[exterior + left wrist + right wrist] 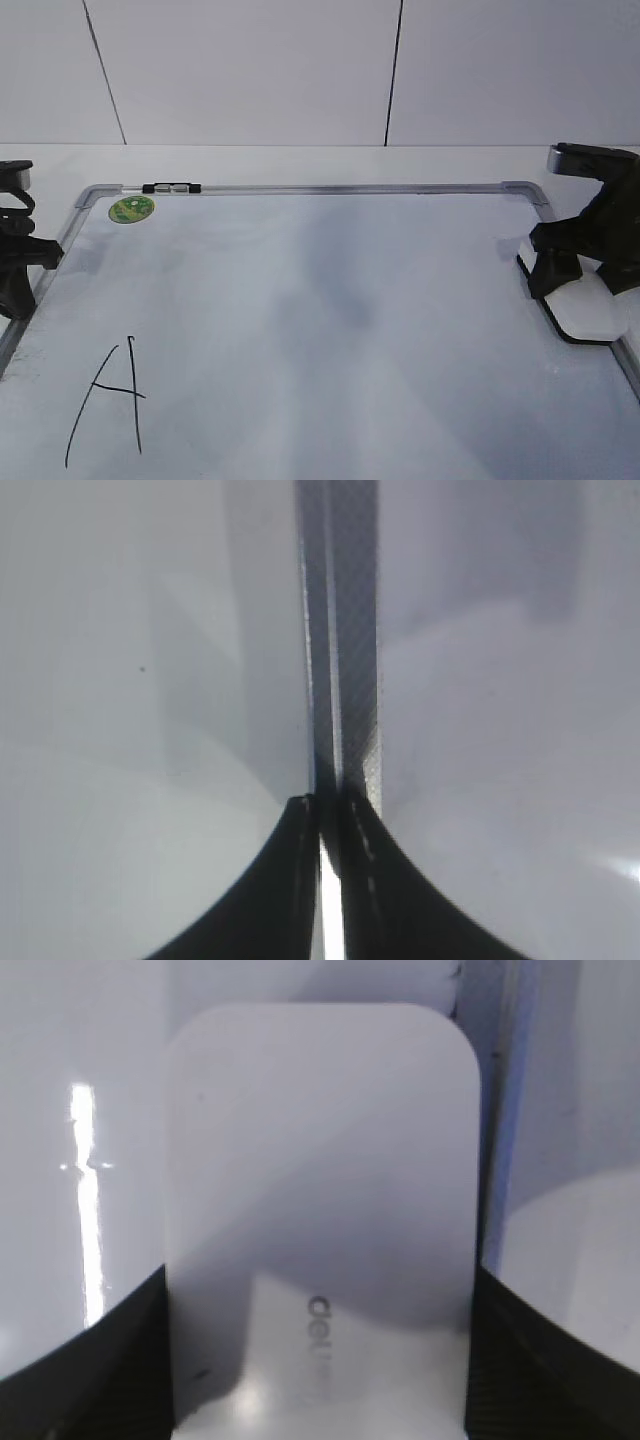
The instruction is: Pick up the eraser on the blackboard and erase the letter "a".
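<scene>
Eraser (590, 310): white block lying flat on the blackboard (330, 330) at about 3 o'clock in the exterior view, close to the right frame edge; its dark felt faces down, so it is already in wiping attitude.

Right gripper (320, 1380): its dark fingers (80, 1360) flank both long sides of the eraser in the wrist view, touching or all but touching it. I judge it clenched on the eraser, taken across the narrow width so the felt sole stays level with the board.

Left gripper (322, 825): fingers pressed together, clenched on nothing, parked over the board's left frame rail at 9 o'clock, out of the wiping path.

Letter "a": not visible in any view. Only a large capital "A" (108, 400) shows, at about 7 o'clock on the board; that is not the target.

Other marks: a round green sticker (131, 209) and a small black-and-silver clip (172, 187) sit at 11 o'clock on the top frame.

Bench (300, 160): pale surface carrying the board.

Stage: grasp apparently made, lift not evident; the eraser seems to rest on the board.

Risk: wiping the wrong letter.
</scene>
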